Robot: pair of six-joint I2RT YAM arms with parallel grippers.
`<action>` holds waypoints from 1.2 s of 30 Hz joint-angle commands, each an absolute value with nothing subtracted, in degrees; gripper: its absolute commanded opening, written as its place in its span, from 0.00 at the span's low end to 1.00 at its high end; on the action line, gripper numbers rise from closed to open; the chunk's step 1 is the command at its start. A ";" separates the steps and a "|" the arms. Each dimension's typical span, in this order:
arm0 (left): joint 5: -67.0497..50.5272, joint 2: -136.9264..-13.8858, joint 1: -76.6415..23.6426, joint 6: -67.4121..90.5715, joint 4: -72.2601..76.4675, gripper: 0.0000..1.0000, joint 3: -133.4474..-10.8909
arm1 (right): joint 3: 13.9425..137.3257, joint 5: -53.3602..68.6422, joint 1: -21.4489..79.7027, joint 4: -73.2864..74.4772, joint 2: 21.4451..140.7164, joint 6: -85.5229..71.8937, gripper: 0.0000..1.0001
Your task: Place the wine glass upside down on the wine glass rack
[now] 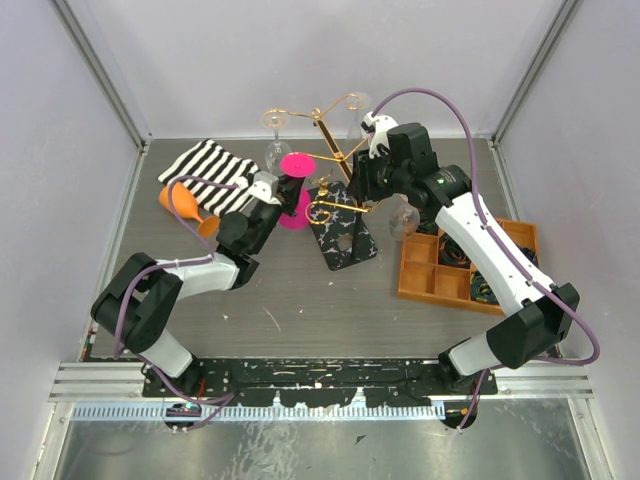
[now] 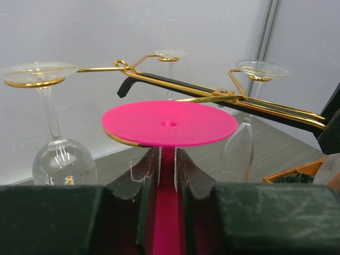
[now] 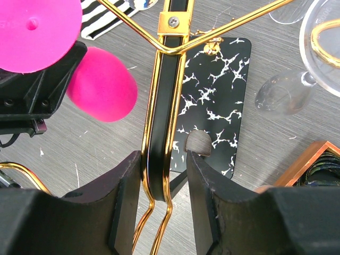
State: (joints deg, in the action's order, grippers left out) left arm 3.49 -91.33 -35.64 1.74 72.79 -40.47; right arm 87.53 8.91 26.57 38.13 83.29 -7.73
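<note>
Bright, even light falls from overhead, washing the white walls (image 1: pixel 300 60) pale. Top view: soft, short shadows lie under the arms on the grey table (image 1: pixel 300 290). Left wrist view: the wine glass rack (image 2: pixel 212 94) glints gold, the clear glasses (image 2: pixel 64 162) carry small white highlights, and the pink wine glass (image 2: pixel 191 127) looks flat and saturated. The near fingers (image 2: pixel 130 186) are dark and blurred.

Bounded at the back and on both sides by plain white wall panels (image 1: pixel 320 60), held in aluminium corner posts (image 1: pixel 101 70) (one slanting in from each upper corner of the top view). Floored with a grey brushed table top (image 1: pixel 290 300), scuffed with small pale marks. Edged at the near side by a silver slotted rail (image 1: pixel 90 380); below it, a sheet-metal strip (image 1: pixel 320 450). Lit evenly and softly, with faint shadows only.
</note>
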 commanded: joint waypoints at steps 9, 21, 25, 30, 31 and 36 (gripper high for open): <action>4.70 -90.35 -35.40 1.23 72.88 0.51 -41.01 | 89.34 4.79 25.56 39.88 82.75 -8.11 0.48; 6.29 -80.58 -35.37 2.21 64.19 0.81 -33.51 | 96.11 3.99 25.54 41.04 83.54 -8.31 0.71; 6.17 -73.53 -35.50 4.65 57.27 0.95 -28.68 | 97.61 4.60 25.57 40.52 82.99 -8.25 0.84; 8.19 -59.41 -35.51 8.51 38.37 1.00 -27.91 | 97.01 5.36 25.50 38.58 80.53 -7.94 0.88; 8.55 -56.95 -35.52 9.54 33.77 0.99 -28.37 | 96.50 5.10 25.50 37.92 79.65 -7.73 0.89; 11.37 -47.29 -35.51 15.01 7.38 0.98 -32.66 | 91.60 6.12 25.55 33.47 74.03 -7.90 0.94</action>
